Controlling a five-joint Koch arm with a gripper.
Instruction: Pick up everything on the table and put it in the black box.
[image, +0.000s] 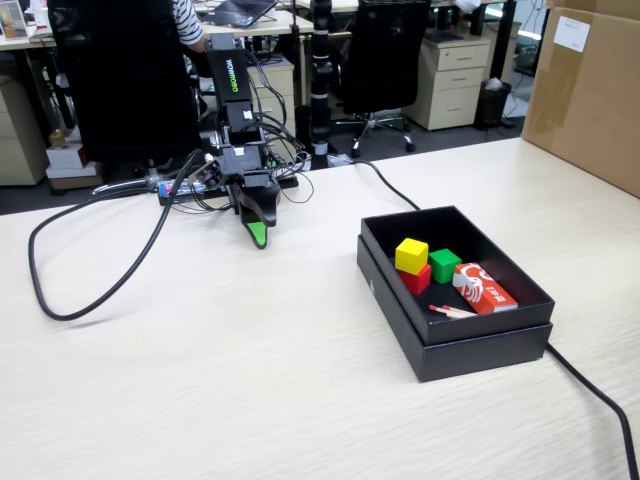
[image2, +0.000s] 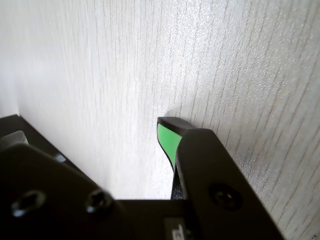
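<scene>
1. Black cardboard box (image: 455, 335) at the right of the fixed view, flat on the beige wood-grain table (image: 250, 380), open side up, stepped rim showing all round.
2. Holds all three cubes, grouped in its far left part: yellow cube (image: 411, 254) stacked on the red cube (image: 417, 279), green cube (image: 444, 264) just beside them on the right, touching or nearly so.
3. Also inside: red-and-white printed packet (image: 484, 288) lying flat just right of the green cube, and thin matchsticks (image: 452, 311) on the box floor in front of the cubes.
4. No cube in the gripper (image: 258, 238); well apart from the box, to its left, pointing down at bare tabletop with its green-faced tip at or just above the wood.
5. Jaw state: cannot tell. Seen as one dark wedge in the fixed view; only one green pad (image2: 167, 137) clear in the wrist view, against pale wood grain, with a dark part of the arm filling the lower left corner.
6. Thick black cable (image: 90, 290) looping over the table left of the arm; another running past the box's near right corner.
7. Big brown carton (image: 590, 90) at the far right edge of the table, apart from the box.
</scene>
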